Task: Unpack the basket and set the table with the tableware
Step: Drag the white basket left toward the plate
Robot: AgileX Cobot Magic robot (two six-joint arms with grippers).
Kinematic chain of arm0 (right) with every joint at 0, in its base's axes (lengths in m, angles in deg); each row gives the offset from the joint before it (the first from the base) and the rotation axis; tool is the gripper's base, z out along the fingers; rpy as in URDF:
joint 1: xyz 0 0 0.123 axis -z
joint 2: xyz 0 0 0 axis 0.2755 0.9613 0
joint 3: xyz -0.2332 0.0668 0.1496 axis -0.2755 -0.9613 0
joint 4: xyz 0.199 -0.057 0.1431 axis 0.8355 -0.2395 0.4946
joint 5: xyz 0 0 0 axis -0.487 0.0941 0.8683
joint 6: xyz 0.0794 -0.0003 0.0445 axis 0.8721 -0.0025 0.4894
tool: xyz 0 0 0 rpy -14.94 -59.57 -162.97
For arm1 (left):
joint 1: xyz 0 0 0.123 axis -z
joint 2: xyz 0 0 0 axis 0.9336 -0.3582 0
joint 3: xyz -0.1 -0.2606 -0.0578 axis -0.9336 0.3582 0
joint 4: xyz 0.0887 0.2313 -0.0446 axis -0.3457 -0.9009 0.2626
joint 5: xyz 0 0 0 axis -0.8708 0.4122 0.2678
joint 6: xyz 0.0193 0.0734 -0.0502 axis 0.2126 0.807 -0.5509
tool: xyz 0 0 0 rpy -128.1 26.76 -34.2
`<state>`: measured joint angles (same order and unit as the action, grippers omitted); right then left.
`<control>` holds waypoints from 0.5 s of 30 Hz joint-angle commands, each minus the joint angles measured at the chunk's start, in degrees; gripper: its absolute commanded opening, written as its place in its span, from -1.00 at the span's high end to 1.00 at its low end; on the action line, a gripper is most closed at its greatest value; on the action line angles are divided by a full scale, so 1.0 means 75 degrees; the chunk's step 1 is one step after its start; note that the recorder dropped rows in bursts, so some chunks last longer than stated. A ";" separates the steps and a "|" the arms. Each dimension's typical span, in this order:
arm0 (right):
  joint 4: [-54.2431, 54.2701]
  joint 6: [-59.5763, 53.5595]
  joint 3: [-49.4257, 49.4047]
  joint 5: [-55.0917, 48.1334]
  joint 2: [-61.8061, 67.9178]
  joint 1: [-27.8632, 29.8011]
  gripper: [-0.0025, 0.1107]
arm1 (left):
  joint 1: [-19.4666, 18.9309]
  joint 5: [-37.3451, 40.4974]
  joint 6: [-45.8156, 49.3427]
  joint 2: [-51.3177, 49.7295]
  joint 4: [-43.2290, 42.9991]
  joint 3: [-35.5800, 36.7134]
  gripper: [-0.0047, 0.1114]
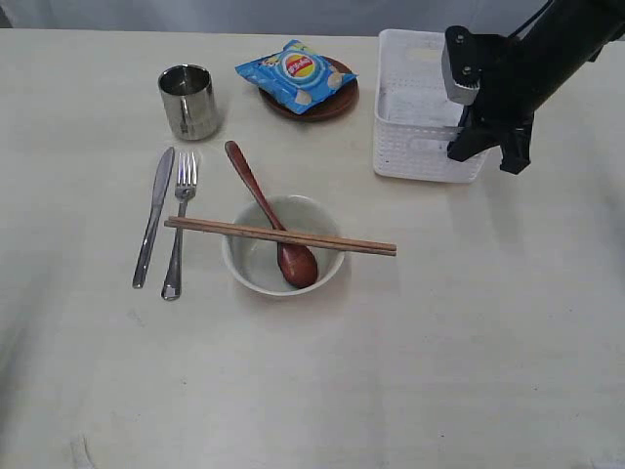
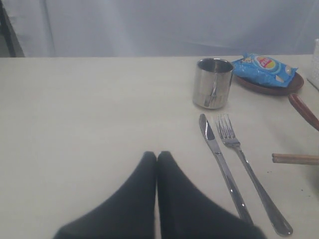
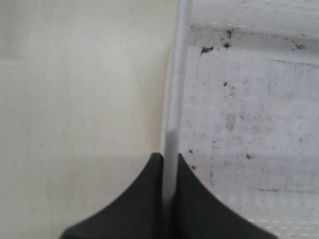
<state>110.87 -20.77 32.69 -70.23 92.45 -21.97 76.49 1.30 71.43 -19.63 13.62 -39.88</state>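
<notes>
Pale cream table [image 1: 439, 371] with faint wood grain. Far right, white basket [image 1: 420, 161], grid-perforated sides, floor speckled with dark marks. Far left, shiny silver steel cup [image 1: 188, 101]; nearer, silver knife [image 1: 153, 215] and fork [image 1: 179, 230]. Centre, white bowl [image 1: 249, 264], reddish-brown wooden spoon [image 1: 256, 191], light brown chopsticks [image 1: 342, 243]. Far centre, bright blue chip bag [image 1: 295, 73] bearing a red-and-yellow logo, on a dark brown plate [image 1: 337, 103]. Black left gripper [image 2: 156, 154] and black right gripper [image 3: 169, 157], matte.
</notes>
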 commanded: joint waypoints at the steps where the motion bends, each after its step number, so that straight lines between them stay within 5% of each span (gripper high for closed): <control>1: 0.0121 -0.0003 -0.0001 -0.0112 -0.0012 0.0025 0.96 | -0.0015 -0.0082 -0.0032 0.0020 -0.0069 0.0025 0.92; 15: 0.0074 0.0887 -0.0001 -0.0055 -0.0012 0.0025 0.96 | -0.0015 -0.0082 -0.0032 0.0020 -0.0069 0.0025 0.92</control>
<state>111.13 -16.34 32.69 -70.23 92.45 -21.97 76.49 1.30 71.43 -19.63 13.62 -39.88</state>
